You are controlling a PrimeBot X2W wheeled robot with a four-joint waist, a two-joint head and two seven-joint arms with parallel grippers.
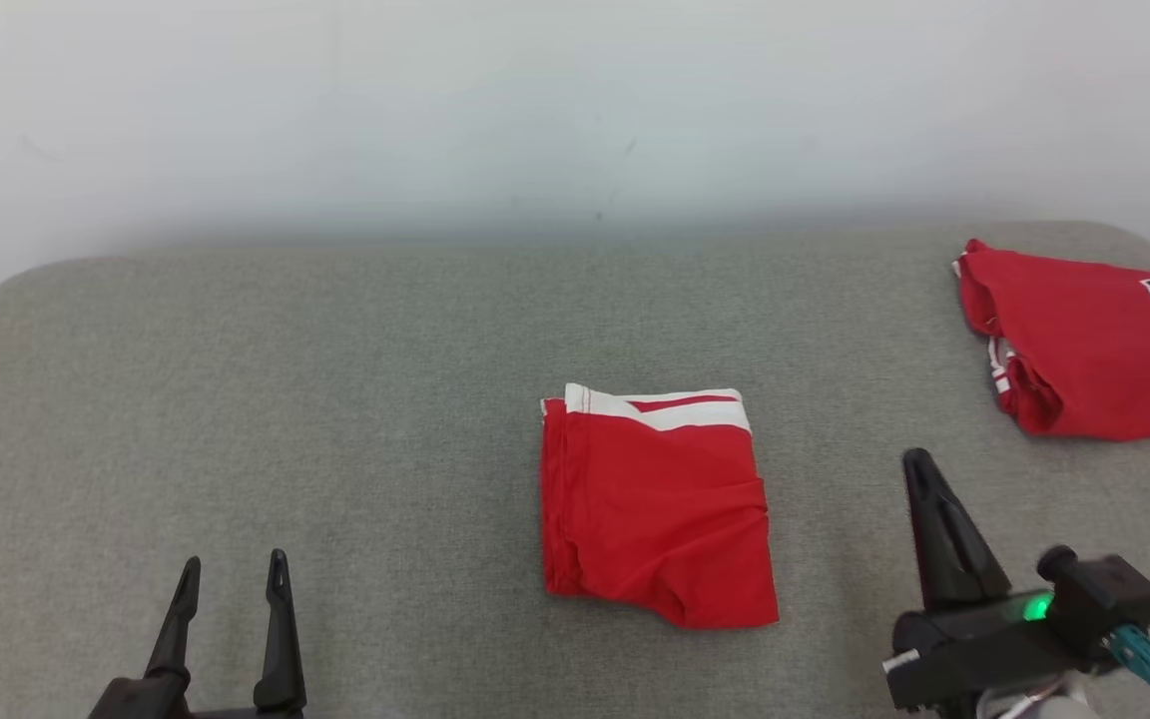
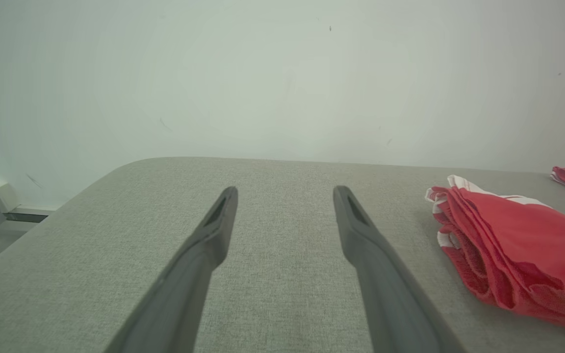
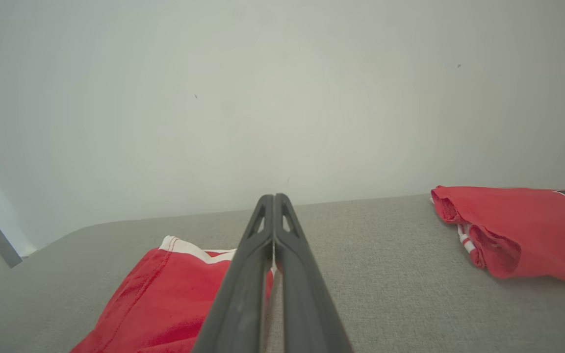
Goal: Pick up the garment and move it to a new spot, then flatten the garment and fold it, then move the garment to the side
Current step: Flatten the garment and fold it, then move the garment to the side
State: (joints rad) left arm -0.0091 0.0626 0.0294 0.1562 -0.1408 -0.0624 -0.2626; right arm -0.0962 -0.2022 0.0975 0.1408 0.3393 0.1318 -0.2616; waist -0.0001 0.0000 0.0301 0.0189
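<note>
garment (image 1: pixel 655 509) folded, centre frame, ungripped | right gripper (image 1: pixel 922 469) pressed together, empty, lower right, near it | left gripper (image 1: pixel 236 561) spread, lower left | step: fold looks done, move aside pending | next: open right gripper, pinch all layers

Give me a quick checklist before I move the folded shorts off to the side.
1. Fold finished: the shorts lie in a compact block, white waistband at the far edge. Ok.
2. Left gripper ready: open, nothing between its fingers, apart from the shorts. Ok.
3. Right gripper ready: shut and empty beside the shorts; it must open before it can grip. Not ok.
4. Room to the left: bare table beside the shorts. Ok.
5. Room to the right: a jersey lies at the far right corner, so less space there. Ok, with care.
6. Layers holding together when lifted: stacked edges show in the left wrist view, underside hidden. Cannot tell.
</note>
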